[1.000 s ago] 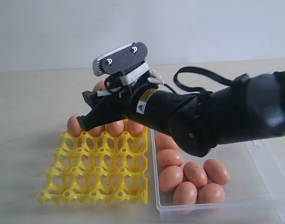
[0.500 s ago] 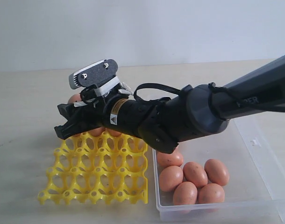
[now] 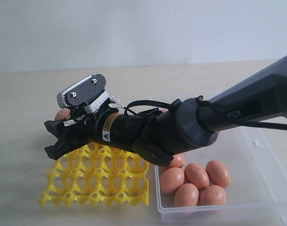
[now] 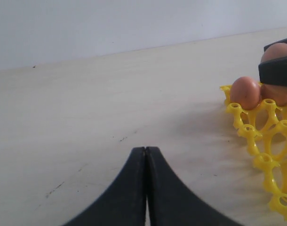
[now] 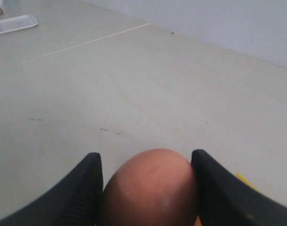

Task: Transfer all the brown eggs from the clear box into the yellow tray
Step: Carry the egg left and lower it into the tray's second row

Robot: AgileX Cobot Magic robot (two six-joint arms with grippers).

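Just right of the yellow tray (image 3: 94, 181), the clear box (image 3: 228, 211) held six visible brown eggs (image 3: 196, 175), bunched in the corner nearest the tray; the tray's near rows showed only yellow cups and pegs; over the tray's far left corner hung the right gripper (image 3: 51, 140), its arm stretched across from the box side; its fingers (image 5: 82, 188) stood wide, clamped on one brown egg (image 5: 148, 188); whether that egg touched the tray could not be told; beside it another egg (image 4: 245, 92) sat in a corner cup of the tray; farther left of the tray, over the pale counter (image 4: 110, 108), the left gripper (image 4: 146, 151) had its fingers pressed together, holding nothing.
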